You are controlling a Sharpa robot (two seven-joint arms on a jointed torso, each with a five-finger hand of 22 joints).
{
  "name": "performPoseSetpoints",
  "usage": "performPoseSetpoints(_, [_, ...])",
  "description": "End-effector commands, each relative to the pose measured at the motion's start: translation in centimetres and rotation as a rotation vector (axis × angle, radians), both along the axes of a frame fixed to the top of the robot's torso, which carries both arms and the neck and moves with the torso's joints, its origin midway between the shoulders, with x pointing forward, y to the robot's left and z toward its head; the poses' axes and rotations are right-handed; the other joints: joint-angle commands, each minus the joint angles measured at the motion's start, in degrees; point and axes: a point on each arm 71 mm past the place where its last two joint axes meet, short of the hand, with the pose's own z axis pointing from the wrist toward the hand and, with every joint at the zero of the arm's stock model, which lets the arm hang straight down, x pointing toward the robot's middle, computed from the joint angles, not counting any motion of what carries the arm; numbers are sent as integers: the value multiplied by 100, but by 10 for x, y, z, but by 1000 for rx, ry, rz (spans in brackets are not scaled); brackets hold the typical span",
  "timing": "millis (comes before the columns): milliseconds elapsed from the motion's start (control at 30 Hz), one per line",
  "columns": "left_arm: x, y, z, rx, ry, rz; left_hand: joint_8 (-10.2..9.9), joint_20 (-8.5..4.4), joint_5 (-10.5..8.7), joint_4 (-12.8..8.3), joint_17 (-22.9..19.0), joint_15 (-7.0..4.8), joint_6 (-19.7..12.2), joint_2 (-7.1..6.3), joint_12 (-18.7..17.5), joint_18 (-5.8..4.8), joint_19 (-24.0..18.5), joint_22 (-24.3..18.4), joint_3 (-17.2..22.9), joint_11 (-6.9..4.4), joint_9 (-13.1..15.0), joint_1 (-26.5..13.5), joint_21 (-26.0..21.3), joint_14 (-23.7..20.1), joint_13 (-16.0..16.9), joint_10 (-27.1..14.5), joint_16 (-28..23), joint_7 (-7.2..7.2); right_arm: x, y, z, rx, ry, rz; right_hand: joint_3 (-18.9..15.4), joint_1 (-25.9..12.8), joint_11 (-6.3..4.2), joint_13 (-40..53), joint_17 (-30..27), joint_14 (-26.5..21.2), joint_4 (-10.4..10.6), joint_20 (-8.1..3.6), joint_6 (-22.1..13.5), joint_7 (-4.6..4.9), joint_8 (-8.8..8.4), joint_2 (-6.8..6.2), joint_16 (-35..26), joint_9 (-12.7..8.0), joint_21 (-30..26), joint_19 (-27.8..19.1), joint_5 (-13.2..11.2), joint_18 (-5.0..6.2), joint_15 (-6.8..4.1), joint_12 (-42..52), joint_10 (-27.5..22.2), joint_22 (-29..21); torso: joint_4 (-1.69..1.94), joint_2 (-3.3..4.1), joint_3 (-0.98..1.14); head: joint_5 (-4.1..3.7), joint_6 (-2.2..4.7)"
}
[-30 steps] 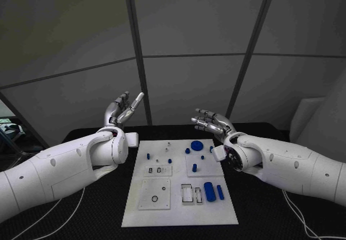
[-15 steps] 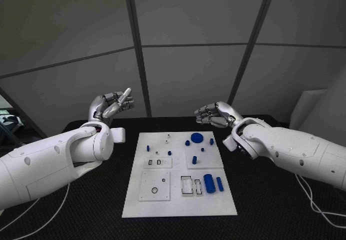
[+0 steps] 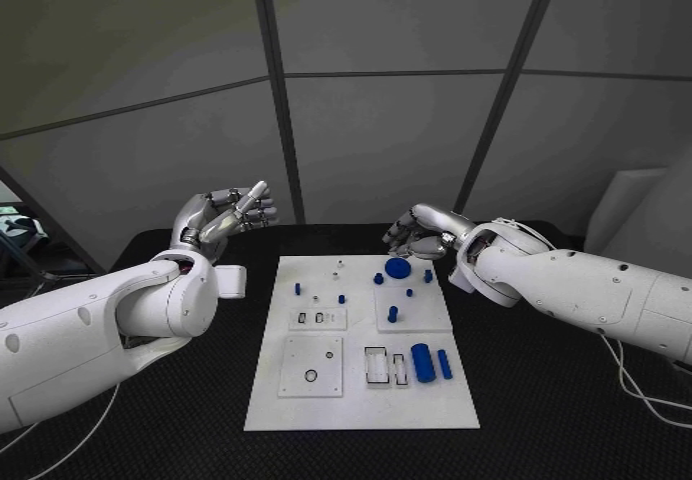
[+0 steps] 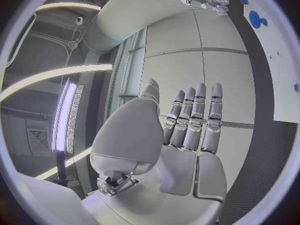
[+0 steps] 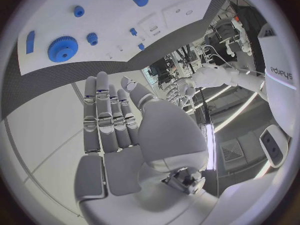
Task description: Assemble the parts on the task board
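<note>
Your left hand is raised above the table's far left corner with its fingers extended side by side and nothing in them; the thumb lies alongside, so it is empty and open. Your right hand hangs over the far edge of the task board, fingers stretched out together and holding nothing, just above the large blue gear. That gear lies at the board's far end, with a small blue piece just beside it toward your right arm. Further toward you, a few short blue pegs stand on the board's far left part. At the near right lies a thick blue cylinder with a thinner blue bar just beside it. The board rests in the middle of the black table.
</note>
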Motion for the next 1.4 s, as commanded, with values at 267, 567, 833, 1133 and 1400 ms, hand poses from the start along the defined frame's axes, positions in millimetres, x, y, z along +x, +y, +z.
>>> performPoseSetpoints(267, [-20,-16,7,-26,7,-106,-165,38,4,-81,-67,67,32,60,-242,274,-34,-113,-132,47,-62,49,-153,-149,-20,-33,-305,48,0,17,9,-336,-93,12,114,-160,-98,14,761,654,99,-184,-23,-103,-215,-250,824,-5,617,341,-75,76,-143,-41,-66,307,201,335,-39,-157,89])
performPoseSetpoints(567, [-29,-21,11,-36,4,-130,-202,52,4,-102,-85,81,34,77,-290,276,-44,-140,-157,57,-67,55,-195,-175,-20,-40,-367,56,0,21,10,-394,-92,6,123,-108,-62,16,1394,603,230,-170,-132,-113,-220,-327,1574,-7,845,444,-110,74,-126,-40,-341,423,243,483,-69,-263,88])
performPoseSetpoints(833, [-32,-22,12,-39,3,-139,-220,57,4,-111,-91,86,30,83,-312,278,-42,-150,-168,63,-69,58,-209,-182,-20,-47,-391,64,1,19,8,-437,-60,-2,108,-58,-56,21,1868,590,352,-162,-162,-127,-218,-347,2267,-5,1103,548,-116,74,-118,-37,-387,578,246,542,-79,-288,46])
performPoseSetpoints(1133, [-32,-21,13,-39,4,-138,-238,62,4,-117,-97,91,23,88,-333,279,-37,-158,-178,71,-70,55,-219,-187,-21,-56,-412,74,1,19,6,-463,-34,-7,153,-34,-55,23,2556,570,431,-154,-146,-129,-215,-357,3053,-3,1649,898,-91,-32,-110,-33,-380,1337,246,581,-69,-273,88])
performPoseSetpoints(1400, [-32,-20,12,-37,3,-135,-264,67,3,-115,-103,97,13,97,-363,281,-25,-168,-199,83,-72,37,-231,-189,-21,-70,-438,89,2,19,4,-472,-18,-2,352,-18,-62,16,3094,533,491,-153,-111,-145,-213,-329,3655,-2,1975,1050,-202,-91,-114,-37,-278,1769,242,619,-62,-274,103])
